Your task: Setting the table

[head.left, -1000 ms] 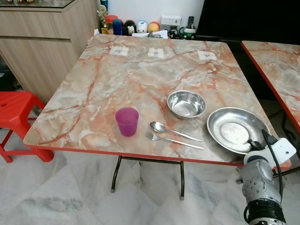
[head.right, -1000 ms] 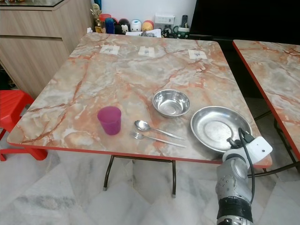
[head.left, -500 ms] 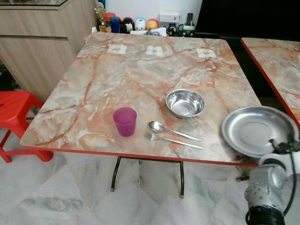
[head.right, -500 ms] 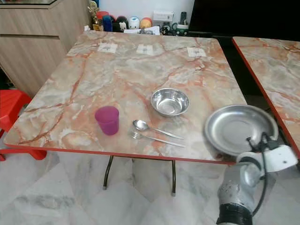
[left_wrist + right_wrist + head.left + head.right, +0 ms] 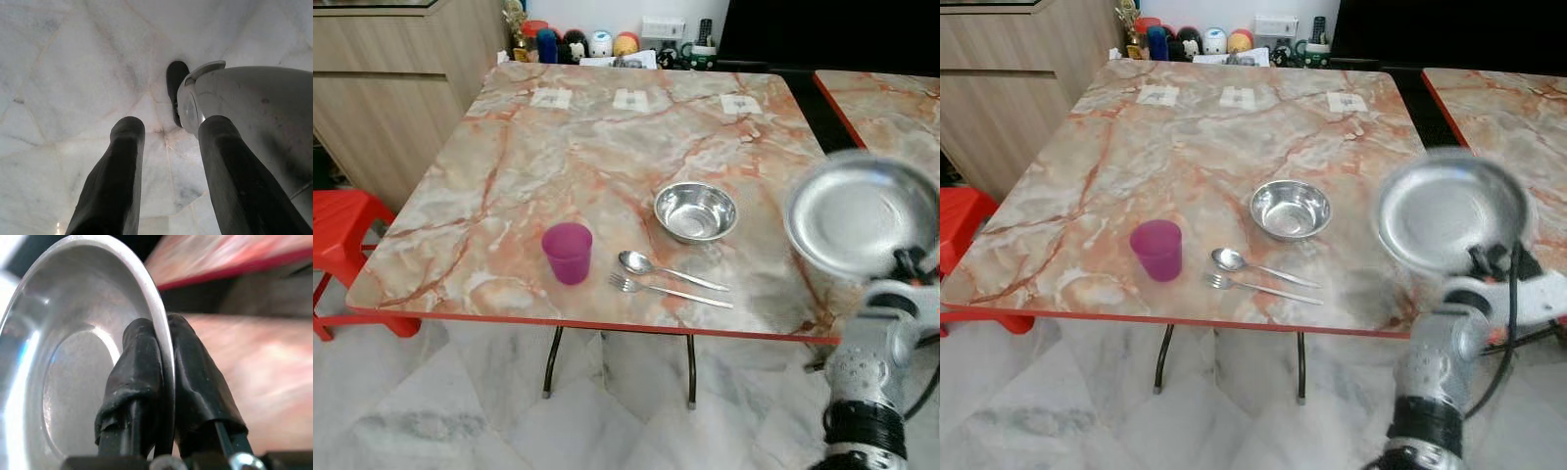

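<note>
My right gripper [image 5: 904,262] is shut on the rim of a steel plate [image 5: 860,213], which hangs tilted above the table's right edge, blurred by motion. In the right wrist view the fingers [image 5: 142,377] pinch the plate's rim [image 5: 159,323] between them. On the marble table [image 5: 558,166] stand a steel bowl [image 5: 695,211] and a purple cup [image 5: 568,252], with a spoon [image 5: 666,271] and a fork [image 5: 666,290] lying side by side near the front edge. My left gripper [image 5: 168,161] hangs open over the floor, beside the robot's leg.
A red stool [image 5: 342,235] stands left of the table. A second marble table [image 5: 891,98] is at the right, with a narrow gap between. Small jars and figurines [image 5: 578,44] line the far edge. A wooden cabinet [image 5: 391,88] is at the back left.
The right gripper has lifted the steel plate off the table and carried it up and to the right, tilting it. The camera has shifted slightly.
</note>
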Controlling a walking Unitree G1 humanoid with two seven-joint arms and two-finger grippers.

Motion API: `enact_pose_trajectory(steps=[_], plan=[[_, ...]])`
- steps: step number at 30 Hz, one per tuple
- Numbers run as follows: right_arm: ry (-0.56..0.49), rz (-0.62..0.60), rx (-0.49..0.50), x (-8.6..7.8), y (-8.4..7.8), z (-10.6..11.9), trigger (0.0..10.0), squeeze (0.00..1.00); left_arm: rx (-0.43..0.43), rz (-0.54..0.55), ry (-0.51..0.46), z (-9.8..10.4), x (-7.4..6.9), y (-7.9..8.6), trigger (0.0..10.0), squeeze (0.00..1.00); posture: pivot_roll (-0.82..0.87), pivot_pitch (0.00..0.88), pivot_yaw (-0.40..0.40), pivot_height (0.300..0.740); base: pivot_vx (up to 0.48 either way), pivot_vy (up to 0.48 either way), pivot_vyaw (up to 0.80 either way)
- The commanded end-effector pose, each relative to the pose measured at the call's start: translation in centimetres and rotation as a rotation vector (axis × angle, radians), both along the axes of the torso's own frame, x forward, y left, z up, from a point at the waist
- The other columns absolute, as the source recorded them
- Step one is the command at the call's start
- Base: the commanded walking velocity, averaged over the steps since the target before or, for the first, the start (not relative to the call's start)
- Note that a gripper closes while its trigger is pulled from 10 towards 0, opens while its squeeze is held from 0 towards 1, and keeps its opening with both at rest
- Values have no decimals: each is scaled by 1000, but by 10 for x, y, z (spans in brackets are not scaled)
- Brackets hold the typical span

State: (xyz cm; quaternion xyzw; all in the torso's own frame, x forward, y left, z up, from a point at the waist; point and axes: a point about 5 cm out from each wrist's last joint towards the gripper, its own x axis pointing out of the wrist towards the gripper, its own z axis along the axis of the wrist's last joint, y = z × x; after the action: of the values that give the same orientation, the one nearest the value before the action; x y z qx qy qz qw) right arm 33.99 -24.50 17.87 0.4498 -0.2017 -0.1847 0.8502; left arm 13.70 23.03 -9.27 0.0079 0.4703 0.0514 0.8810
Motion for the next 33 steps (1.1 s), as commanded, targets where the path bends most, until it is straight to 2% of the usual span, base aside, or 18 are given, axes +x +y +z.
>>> enact_pose_trajectory(steps=[1, 3, 4, 5, 6, 9, 15, 19, 20, 21, 25, 33], plan=[[-71, 60, 8, 2, 7, 11, 10000, 0, 6, 4, 40, -4, -12, -1, 10000, 0, 80, 179, -40, 740, 0, 0, 0], [-101, 159, 66, 7, 23, 11, 10000, 0, 18, 2, 42, -5, -12, 0, 10000, 0, 77, 179, -38, 740, 0, 0, 0], [-101, 159, 66, 7, 23, 11, 10000, 0, 18, 2, 42, -5, -12, 0, 10000, 0, 77, 179, -38, 740, 0, 0, 0], [-115, 204, 88, 8, 29, 12, 10000, 0, 24, 0, 44, -5, -13, 1, 10000, 0, 78, 179, -39, 740, 0, 0, 0], [-161, 357, 66, 7, 54, 15, 10000, 0, 32, 7, 43, -4, -13, 2, 10000, 0, 83, 179, -43, 740, 0, 0, 0], [-209, 544, 49, -3, 83, 15, 10000, 0, 40, 20, 36, -4, -14, 3, 10000, 0, 87, 182, -44, 740, 0, 0, 0], [-253, 648, 62, -13, 102, 17, 10000, 0, 49, 50, 35, -3, -16, 10, 10000, 0, 88, 179, -44, 740, 0, 0, 0], [-248, 680, 19, -17, 111, 17, 10000, 0, 48, 71, 8, 2, -1, 12, 10000, 0, 86, 168, -46, 740, 0, 0, 0], [-219, 731, -40, -21, 118, 13, 10000, 0, 47, 76, -1, 3, 5, 10, 10000, 0, 87, 166, -48, 740, 0, 0, 0], [-219, 731, -40, -21, 118, 13, 10000, 0, 47, 76, -1, 3, 5, 10, 10000, 0, 87, 166, -48, 740, 0, 0, 0], [-138, 829, -209, -31, 130, 0, 10000, 0, 43, 84, -14, 4, 9, 8, 10000, 0, 90, 154, -58, 740, 0, 0, 0], [-126, 828, -258, -35, 117, 0, 10000, 0, 42, 77, -27, 4, 9, 5, 10000, 0, 84, 133, -61, 740, 0, 0, 0]])
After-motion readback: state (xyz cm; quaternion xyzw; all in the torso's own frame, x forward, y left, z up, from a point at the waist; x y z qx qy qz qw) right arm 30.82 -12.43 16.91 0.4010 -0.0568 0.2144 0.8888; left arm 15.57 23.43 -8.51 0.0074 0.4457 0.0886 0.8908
